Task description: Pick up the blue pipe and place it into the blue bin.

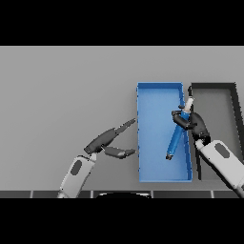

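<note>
While the dark fingers of the right hand are curled around the blue pipe, we see the pipe held over the right side of the blue bin. The grip is on its upper half. The long axis of the pipe is tilted: its pale end points toward about one o'clock, near the right wall of the bin, and its dark lower end points toward about seven o'clock, over the blue floor. We cannot tell whether this lower end touches the floor. At three o'clock from the blue bin, just beside it, stands a black bin. At nine o'clock from the blue bin, on the grey table, the left hand shows with straight, spread fingers holding nothing.
</note>
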Tool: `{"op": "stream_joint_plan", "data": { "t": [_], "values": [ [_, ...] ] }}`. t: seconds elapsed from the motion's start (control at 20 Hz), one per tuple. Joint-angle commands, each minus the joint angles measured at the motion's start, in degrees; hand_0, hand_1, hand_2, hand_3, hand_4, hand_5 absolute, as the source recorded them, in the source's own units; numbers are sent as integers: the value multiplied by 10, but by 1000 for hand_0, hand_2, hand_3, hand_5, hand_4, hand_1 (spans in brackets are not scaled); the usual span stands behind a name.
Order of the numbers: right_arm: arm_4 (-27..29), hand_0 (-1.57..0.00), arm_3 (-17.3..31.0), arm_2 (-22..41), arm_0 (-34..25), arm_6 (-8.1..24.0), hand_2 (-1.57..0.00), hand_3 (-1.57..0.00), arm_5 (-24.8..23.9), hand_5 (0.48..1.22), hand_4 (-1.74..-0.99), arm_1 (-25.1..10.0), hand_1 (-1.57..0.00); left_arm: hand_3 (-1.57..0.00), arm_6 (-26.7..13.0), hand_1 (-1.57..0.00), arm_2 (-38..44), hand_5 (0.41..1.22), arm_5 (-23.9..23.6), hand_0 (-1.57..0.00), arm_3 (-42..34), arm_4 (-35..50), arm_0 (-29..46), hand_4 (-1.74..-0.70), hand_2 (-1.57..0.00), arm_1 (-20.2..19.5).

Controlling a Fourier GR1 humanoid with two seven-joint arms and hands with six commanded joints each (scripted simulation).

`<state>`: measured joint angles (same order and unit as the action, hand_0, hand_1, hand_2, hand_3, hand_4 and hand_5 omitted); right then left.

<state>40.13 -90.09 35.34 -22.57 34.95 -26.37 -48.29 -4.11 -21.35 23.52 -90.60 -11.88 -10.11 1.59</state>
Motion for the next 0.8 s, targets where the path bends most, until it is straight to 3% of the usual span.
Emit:
{"op": "stream_joint_plan", "data": {
  "t": [0.0,0.25,0.45,0.75],
  "values": [
    [12,-227,-6,29,-12,0,-206,-60,7,913,-1233,-19,-214,1,1,1,-1,496,0,1,-6,-1,6,-926,1,-3],
    [45,-74,5,128,-71,0,-67,-19,21,771,-1161,-66,-70,1,-1,1,-4,496,-4,1,-2,-6,7,-929,1,-1],
    [44,-30,13,135,-73,-7,-27,-7,38,725,-1099,-66,-28,1,0,1,-4,497,1,1,-2,-2,4,-932,1,0],
    [34,-19,14,145,-75,-19,-17,-4,58,714,-1084,-65,-17,1,37,1,-29,495,-15,1,-6,-32,50,-930,1,-2]
  ]
}}
